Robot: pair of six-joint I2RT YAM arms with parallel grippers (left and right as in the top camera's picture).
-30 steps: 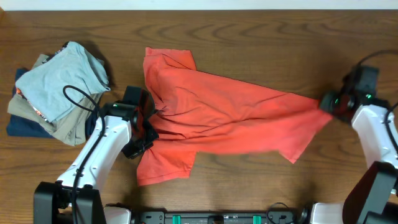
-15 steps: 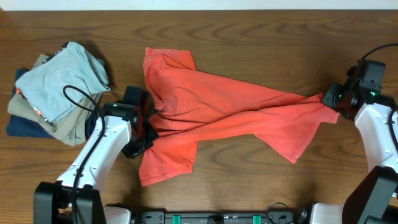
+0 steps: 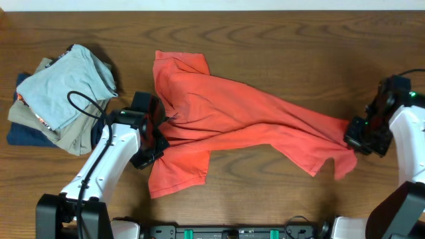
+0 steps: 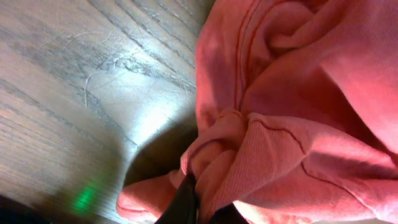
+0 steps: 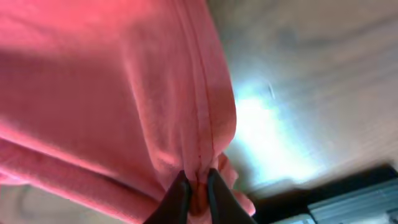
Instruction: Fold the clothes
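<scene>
The coral-red T-shirt (image 3: 232, 123) lies stretched across the middle of the table, bunched into long folds from left to right. My left gripper (image 3: 157, 136) is shut on a bunched part of the shirt at its left side; the left wrist view shows the cloth (image 4: 292, 112) pinched between the dark fingers (image 4: 199, 205). My right gripper (image 3: 355, 138) is shut on the shirt's right end, with the hem (image 5: 199, 118) clamped between its fingers (image 5: 196, 186) a little above the table. No lettering or neck tag shows.
A stack of folded garments stands at the far left: light blue-grey (image 3: 66, 83) on top, khaki (image 3: 66, 136) and navy (image 3: 23, 136) beneath. Bare wood (image 3: 279, 40) runs along the back and front right.
My right gripper has moved toward the front of the table with the shirt's right end, dragging that end down and forward. My left gripper has stayed in place.
</scene>
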